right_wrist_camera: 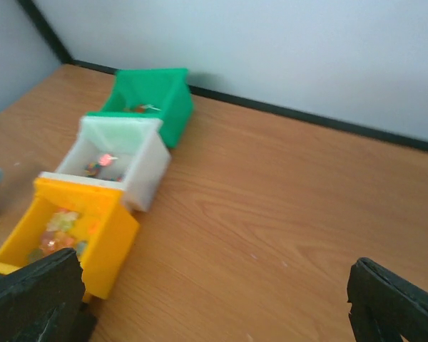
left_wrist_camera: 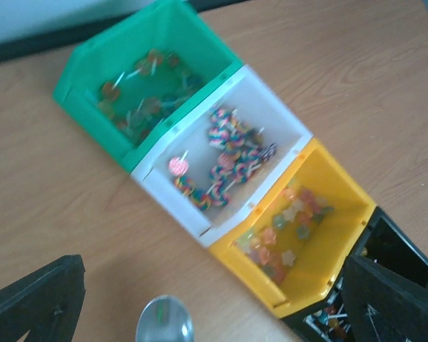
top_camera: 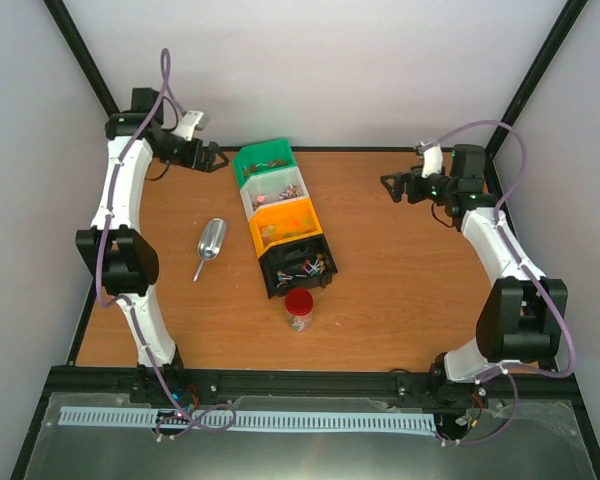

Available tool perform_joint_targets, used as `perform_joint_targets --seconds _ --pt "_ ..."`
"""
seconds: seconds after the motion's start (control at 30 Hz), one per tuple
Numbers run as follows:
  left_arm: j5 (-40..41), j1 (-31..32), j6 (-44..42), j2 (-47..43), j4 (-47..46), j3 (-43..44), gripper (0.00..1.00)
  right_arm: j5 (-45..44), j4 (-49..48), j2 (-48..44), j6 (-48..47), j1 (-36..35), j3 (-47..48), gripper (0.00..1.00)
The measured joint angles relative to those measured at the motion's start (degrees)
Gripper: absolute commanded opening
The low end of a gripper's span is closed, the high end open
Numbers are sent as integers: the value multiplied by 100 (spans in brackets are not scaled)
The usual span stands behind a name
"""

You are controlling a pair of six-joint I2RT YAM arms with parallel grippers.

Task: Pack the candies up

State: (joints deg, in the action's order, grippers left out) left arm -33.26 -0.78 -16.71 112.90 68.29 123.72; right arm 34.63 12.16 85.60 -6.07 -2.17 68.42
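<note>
Four bins stand in a row mid-table: green (top_camera: 238, 165), white (top_camera: 248, 201), orange (top_camera: 257, 236) and black (top_camera: 280, 284). Each holds candies; the small mixed-colour wrapped ones (top_camera: 306, 266) lie in the black bin. In the left wrist view I see swirl lollipops (left_wrist_camera: 228, 157) in the white bin (left_wrist_camera: 164, 196) and star sweets (left_wrist_camera: 285, 228) in the orange bin (left_wrist_camera: 335, 249). My left gripper (top_camera: 216, 158) is open and empty, raised left of the green bin. My right gripper (top_camera: 391, 187) is open and empty, raised well right of the bins.
A metal scoop (top_camera: 210, 243) lies on the table left of the orange bin, its bowl in the left wrist view (left_wrist_camera: 164, 324). A small jar with a round red lid (top_camera: 299, 301) stands just in front of the black bin. Black frame posts line the table's edges.
</note>
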Motion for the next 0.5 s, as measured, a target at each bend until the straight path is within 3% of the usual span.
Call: perform_joint_targets --seconds 0.17,0.37,0.5 --pt "164 -549 162 4 28 -634 100 28 337 295 162 798 -17 100" --pt "774 -881 297 -697 -640 -2859 100 11 435 162 140 1259 -551 100" --pt "1008 -870 354 -1276 -992 -3832 100 17 492 -83 131 1292 -1143 100"
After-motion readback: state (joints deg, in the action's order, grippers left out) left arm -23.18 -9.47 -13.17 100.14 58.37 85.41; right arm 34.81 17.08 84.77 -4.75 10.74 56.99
